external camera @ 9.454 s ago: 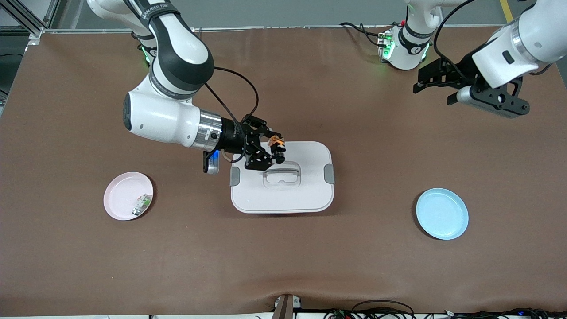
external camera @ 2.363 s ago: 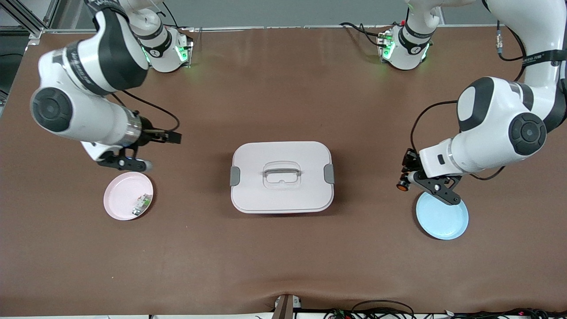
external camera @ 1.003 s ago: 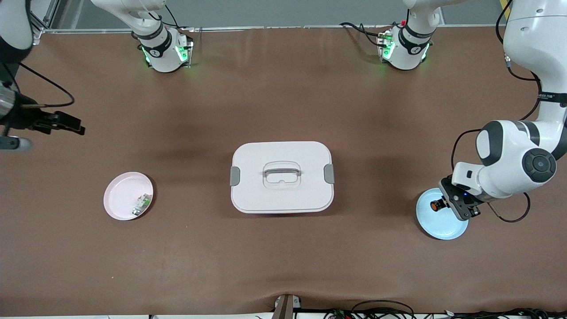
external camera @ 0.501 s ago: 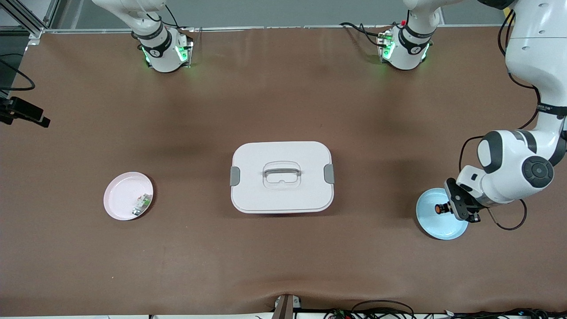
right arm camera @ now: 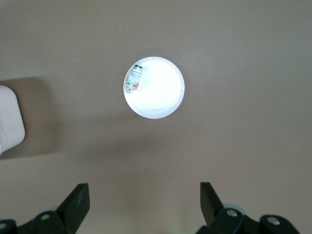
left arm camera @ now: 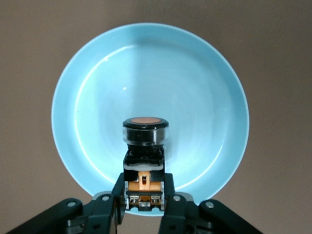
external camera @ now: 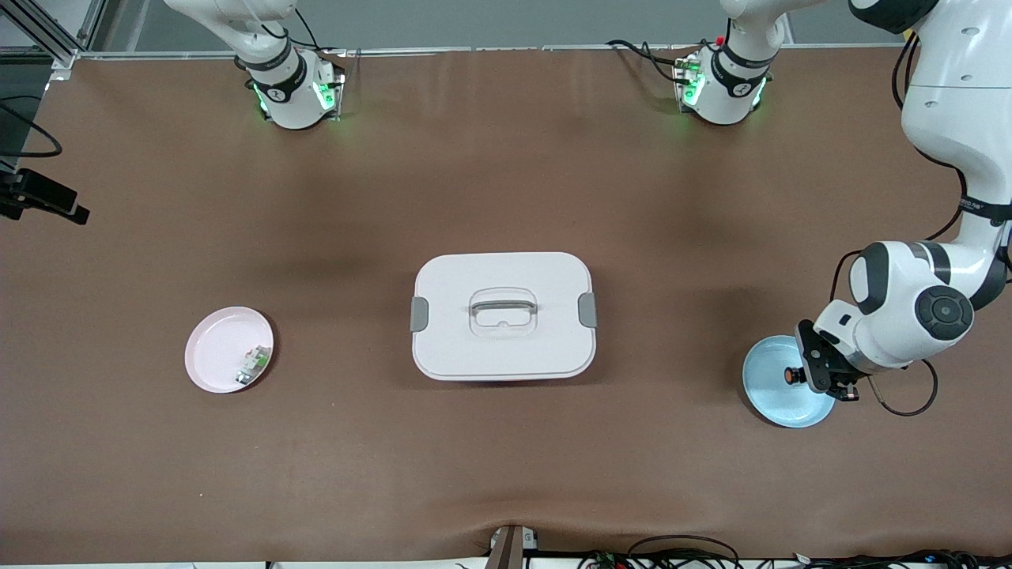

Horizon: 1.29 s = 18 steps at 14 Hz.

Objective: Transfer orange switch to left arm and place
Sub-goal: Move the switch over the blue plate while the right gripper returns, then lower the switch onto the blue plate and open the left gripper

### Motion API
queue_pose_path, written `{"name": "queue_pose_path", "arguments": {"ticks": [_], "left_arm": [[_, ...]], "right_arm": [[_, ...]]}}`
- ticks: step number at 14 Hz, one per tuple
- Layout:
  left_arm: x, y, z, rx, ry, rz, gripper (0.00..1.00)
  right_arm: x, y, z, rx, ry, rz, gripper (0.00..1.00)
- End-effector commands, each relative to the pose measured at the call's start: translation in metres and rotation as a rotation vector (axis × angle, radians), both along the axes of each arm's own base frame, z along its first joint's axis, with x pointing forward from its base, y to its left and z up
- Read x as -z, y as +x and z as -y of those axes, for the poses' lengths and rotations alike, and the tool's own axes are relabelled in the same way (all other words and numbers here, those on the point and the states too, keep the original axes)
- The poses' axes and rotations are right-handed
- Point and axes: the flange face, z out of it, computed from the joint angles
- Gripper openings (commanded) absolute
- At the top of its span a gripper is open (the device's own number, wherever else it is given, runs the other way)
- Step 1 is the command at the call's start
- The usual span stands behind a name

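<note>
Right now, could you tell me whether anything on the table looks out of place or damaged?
Nothing stands out. The left gripper holds the orange switch over the blue plate; the box sits closed.

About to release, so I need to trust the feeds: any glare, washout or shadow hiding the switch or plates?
Left wrist view: switch sharp in the shut left gripper, over the blue plate, which shows only mild sheen. Right wrist view: pink plate is washed out to white, and the box casts a broad shadow. Front view: even light, soft shadows.
</note>
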Motion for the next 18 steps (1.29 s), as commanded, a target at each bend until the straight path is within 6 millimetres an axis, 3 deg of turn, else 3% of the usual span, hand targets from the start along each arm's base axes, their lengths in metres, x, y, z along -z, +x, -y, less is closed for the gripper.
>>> {"name": "queue_pose_path", "arguments": {"ticks": [1, 10, 11, 12, 13, 14, 15, 18], "left_arm": [[0.006, 0.005, -0.001, 0.041, 0.005, 0.013, 0.00], [0.022, 0.004, 0.005, 0.080, -0.013, 0.007, 0.01], [0.022, 0.004, 0.005, 0.080, -0.013, 0.007, 0.08], [0.021, 0.005, 0.006, 0.083, -0.012, 0.012, 0.21], [0.018, 0.006, 0.005, 0.082, -0.014, 0.021, 0.60], [0.017, 0.007, 0.004, 0.072, -0.022, 0.025, 0.87], [0.012, 0.009, 0.005, 0.062, -0.035, 0.034, 1.00], [-0.010, 0.011, 0.021, 0.044, -0.075, 0.029, 1.00]], "right_arm": [[-0.009, -0.003, 0.003, -0.002, -0.014, -0.004, 1.00], [0.000, -0.017, -0.003, -0.014, -0.063, -0.136, 1.00], [0.001, -0.016, -0.002, -0.008, -0.062, -0.139, 1.00], [0.000, -0.017, 0.002, 0.001, -0.059, -0.136, 1.00], [0.001, -0.017, 0.002, 0.002, -0.053, -0.135, 1.00], [0.002, -0.017, 0.001, 0.000, -0.051, -0.136, 1.00], [0.002, -0.016, 0.000, -0.002, -0.050, -0.133, 1.00], [-0.001, -0.013, -0.002, -0.004, -0.045, -0.109, 1.00]]}}
